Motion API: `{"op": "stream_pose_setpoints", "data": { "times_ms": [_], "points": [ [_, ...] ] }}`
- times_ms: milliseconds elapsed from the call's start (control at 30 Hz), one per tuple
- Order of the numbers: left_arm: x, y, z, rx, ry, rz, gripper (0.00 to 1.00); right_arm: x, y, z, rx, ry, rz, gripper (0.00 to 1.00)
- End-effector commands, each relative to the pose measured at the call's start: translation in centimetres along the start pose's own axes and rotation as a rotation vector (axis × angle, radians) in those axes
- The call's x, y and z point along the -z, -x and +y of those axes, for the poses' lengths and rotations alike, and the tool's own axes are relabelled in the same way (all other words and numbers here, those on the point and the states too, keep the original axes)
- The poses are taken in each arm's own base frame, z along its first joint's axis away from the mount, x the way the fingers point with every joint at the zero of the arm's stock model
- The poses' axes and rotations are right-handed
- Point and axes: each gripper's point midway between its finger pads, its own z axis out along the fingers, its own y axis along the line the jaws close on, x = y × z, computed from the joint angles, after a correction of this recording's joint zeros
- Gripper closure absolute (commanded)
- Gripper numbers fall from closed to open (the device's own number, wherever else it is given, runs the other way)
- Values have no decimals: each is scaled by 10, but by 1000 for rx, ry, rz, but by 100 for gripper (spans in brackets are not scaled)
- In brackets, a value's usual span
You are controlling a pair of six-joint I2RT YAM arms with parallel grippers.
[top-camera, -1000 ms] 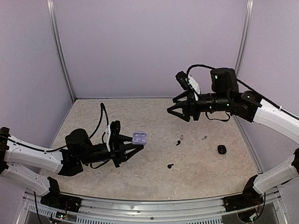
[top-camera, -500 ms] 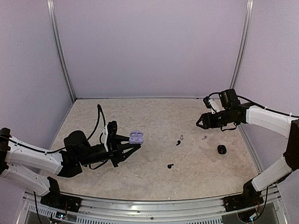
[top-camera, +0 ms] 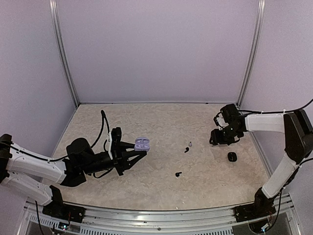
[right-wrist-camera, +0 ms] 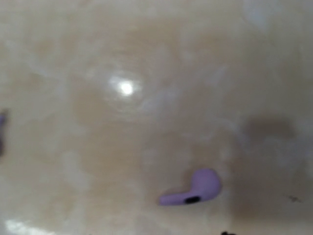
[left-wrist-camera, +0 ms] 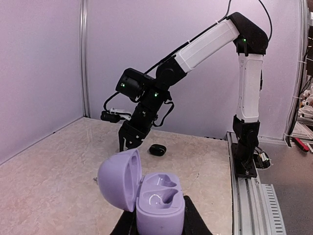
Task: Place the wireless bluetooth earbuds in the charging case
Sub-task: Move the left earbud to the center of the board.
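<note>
My left gripper (top-camera: 138, 152) is shut on an open lilac charging case (top-camera: 142, 144) and holds it above the table, left of centre. In the left wrist view the case (left-wrist-camera: 159, 203) sits between the fingers (left-wrist-camera: 195, 220), lid up, both sockets empty. My right gripper (top-camera: 214, 140) is down at the table at the right, fingers apart and pointing down; it also shows in the left wrist view (left-wrist-camera: 131, 143). A pale lilac earbud (right-wrist-camera: 193, 190) lies on the table right under it. Two black earbuds (top-camera: 186, 150) (top-camera: 178, 174) and another pale earbud (top-camera: 190, 144) lie mid-table.
A shut black case (top-camera: 232, 156) lies near the right gripper, also in the left wrist view (left-wrist-camera: 157, 150). Purple walls with metal posts enclose the table (top-camera: 161, 122). An aluminium rail (top-camera: 161, 215) runs along the near edge.
My right arm has swung right and dropped from high above the table down to the surface by the pale earbud. My left gripper with the case has drawn back slightly left.
</note>
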Motion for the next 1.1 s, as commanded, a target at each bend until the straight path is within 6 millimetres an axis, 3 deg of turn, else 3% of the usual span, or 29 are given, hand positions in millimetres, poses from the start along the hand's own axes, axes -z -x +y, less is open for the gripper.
{"op": "stream_pose_setpoints", "data": {
  "times_ms": [0,233,500,667,1067],
  "points": [
    [1,4,2,-13,3,-24,100,-13,-1,-20,-30,-77,-3,45],
    [1,4,1,-20,0,-25,100,-31,0,-27,-40,-79,17,48],
    [5,2,4,-25,15,-23,100,-42,7,-17,-27,-19,23,52],
    [5,2,3,-28,12,-22,100,-48,9,-6,-3,37,42,64],
    [5,1,4,-33,10,-18,100,-49,-14,20,126,115,110,80]
  ]
}}
